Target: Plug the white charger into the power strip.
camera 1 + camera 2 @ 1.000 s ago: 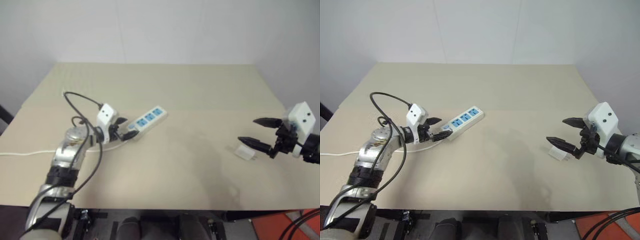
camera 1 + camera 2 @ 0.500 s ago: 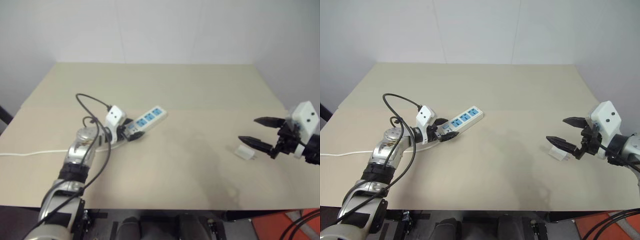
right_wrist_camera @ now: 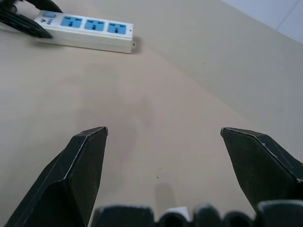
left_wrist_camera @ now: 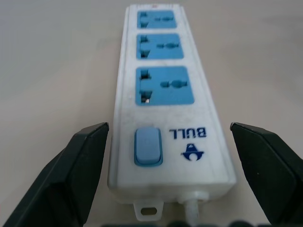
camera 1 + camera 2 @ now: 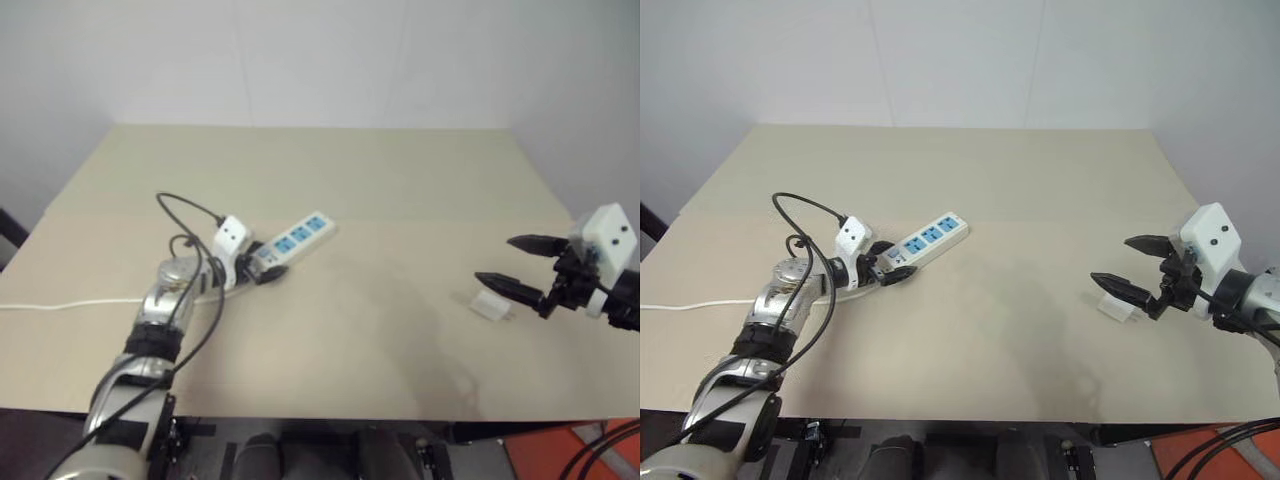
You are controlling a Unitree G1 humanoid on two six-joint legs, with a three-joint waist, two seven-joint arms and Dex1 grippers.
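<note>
The power strip (image 5: 293, 240) lies flat on the table, left of centre, white with three blue sockets. My left gripper (image 5: 262, 262) is open with its fingers on either side of the strip's switch end (image 4: 148, 146), apart from its sides. The white charger (image 5: 491, 305) lies on the table at the right. My right gripper (image 5: 512, 264) hangs open well above and beside the white charger, nothing between its fingers (image 3: 85, 165).
The strip's thin white cord (image 5: 60, 304) runs off the table's left edge. A black cable (image 5: 185, 205) loops over my left arm. The tan table (image 5: 380, 190) has a seam across its middle and a white wall behind.
My left gripper has advanced toward the power strip and dropped lower, so its fingers now flank the switch end. The right gripper and the charger have not moved.
</note>
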